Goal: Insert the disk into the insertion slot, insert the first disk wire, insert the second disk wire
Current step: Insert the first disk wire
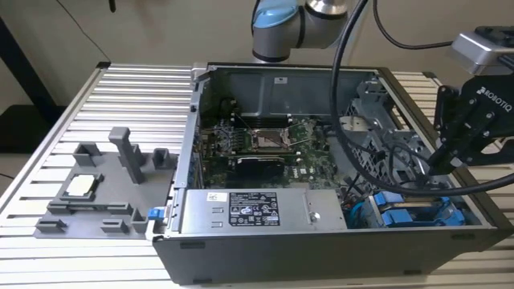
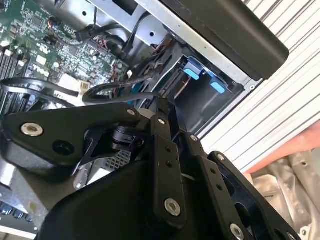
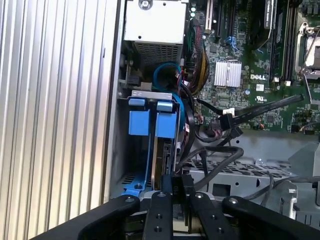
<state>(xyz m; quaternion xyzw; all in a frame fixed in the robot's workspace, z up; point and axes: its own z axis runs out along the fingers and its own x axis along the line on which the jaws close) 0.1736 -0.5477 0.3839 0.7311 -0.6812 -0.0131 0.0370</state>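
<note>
Open computer case [image 1: 321, 253] on the slatted table [image 1: 120, 90], and the gripper [image 3: 177, 181] hangs at its drive-cage corner. The insertion slot [image 3: 123, 150] holds the disk [image 3: 165, 125], blue carrier seated inside. Fingers [image 3: 166, 187] are pinched nearly together close by it; whether anything sits between them, can't tell.

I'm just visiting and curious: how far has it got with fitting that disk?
Looks done: the disk sits in the slot, blue tabs at its mouth. In hand: the end effector is at the disk's other end, among black wires. Left: a plug lies free over the board, so the wiring seems unfinished.
</note>
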